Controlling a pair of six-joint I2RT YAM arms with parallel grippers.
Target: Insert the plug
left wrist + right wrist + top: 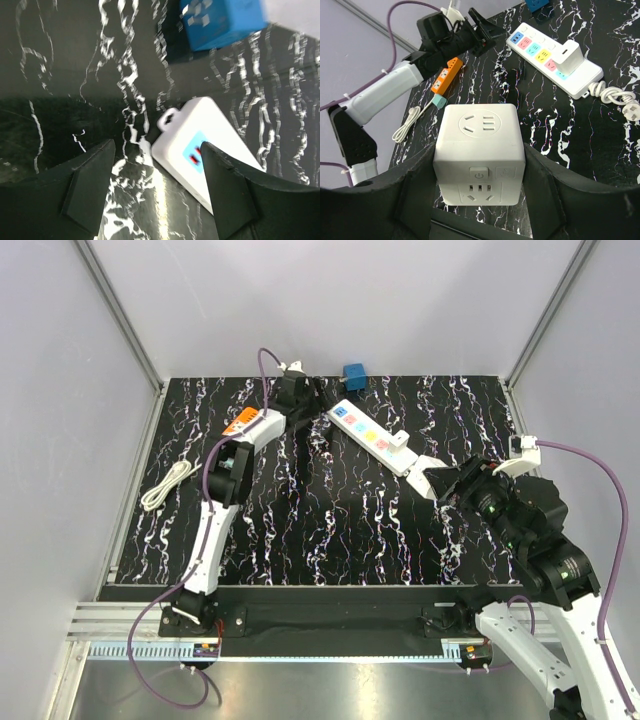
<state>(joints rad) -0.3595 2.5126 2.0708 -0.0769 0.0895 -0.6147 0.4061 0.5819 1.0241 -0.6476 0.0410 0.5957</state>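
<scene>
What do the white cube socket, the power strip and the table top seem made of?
White cube socket: smooth matte plastic, likely; moulded rounded edges, even shading. Power strip: white plastic, slight sheen, coloured socket faces. Table top: black marble-look sheet with white veins, shiny; real stone or print, I cannot tell.

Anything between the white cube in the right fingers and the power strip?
Nothing visible lies between the white cube and the power strip; a white adapter already fills one socket near its cord end.

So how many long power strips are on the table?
2: the white plastic strip with coloured sockets lies mid-table toward the back; the orange strip lies beside the left arm.
</scene>
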